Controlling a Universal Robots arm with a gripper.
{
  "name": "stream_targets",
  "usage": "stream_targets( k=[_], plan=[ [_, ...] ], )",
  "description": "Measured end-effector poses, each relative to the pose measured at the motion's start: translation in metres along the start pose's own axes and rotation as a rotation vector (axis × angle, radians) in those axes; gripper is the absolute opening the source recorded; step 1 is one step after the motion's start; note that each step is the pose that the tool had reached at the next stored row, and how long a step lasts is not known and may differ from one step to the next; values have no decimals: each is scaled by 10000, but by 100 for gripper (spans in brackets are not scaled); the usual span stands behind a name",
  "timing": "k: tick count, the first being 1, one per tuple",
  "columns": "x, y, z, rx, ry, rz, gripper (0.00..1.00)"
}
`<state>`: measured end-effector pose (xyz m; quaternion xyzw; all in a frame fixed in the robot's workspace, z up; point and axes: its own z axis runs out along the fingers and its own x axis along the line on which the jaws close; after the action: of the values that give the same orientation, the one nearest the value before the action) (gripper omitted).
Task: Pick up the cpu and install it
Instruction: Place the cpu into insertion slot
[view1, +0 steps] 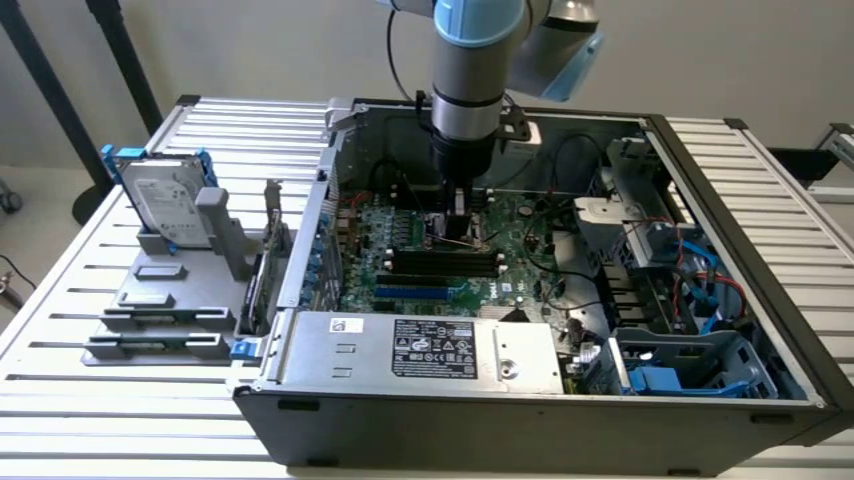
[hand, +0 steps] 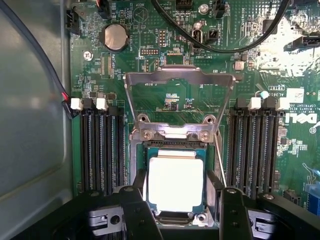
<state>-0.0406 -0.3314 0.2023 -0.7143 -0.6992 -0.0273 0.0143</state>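
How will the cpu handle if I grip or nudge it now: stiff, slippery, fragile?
The cpu looks flat and rigid, so it likely won't flex or roll. Its bright metal top looks smooth, probably slippery. It lies inside the socket frame, so a sideways push would probably jam it rather than slide it.

- Motherboard (hand: 90, 80): green, one edge against the grey case wall (hand: 30, 150).
- Cpu (hand: 176, 182): square, dull silver top, lying flat in the socket at mid-board.
- Load plate (hand: 178, 82): bare metal frame, hinged open, tilted up just beside the cpu.
- Memory slots (hand: 100, 150): black with white latches, one bank on each side of the socket.
- Coin cell (hand: 114, 37): round, silver, near the case-wall edge.
- Cables (hand: 225, 47): black, looping over the board.
- Gripper (hand: 181, 200): black fingers (hand: 137, 215) spread wide, one on each side of the cpu.
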Motion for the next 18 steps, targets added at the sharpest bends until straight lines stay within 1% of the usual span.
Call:
stream_targets(
  k=[18],
  plan=[
    [0, 0, 53, 2, -4, 1, 55]
  ],
)
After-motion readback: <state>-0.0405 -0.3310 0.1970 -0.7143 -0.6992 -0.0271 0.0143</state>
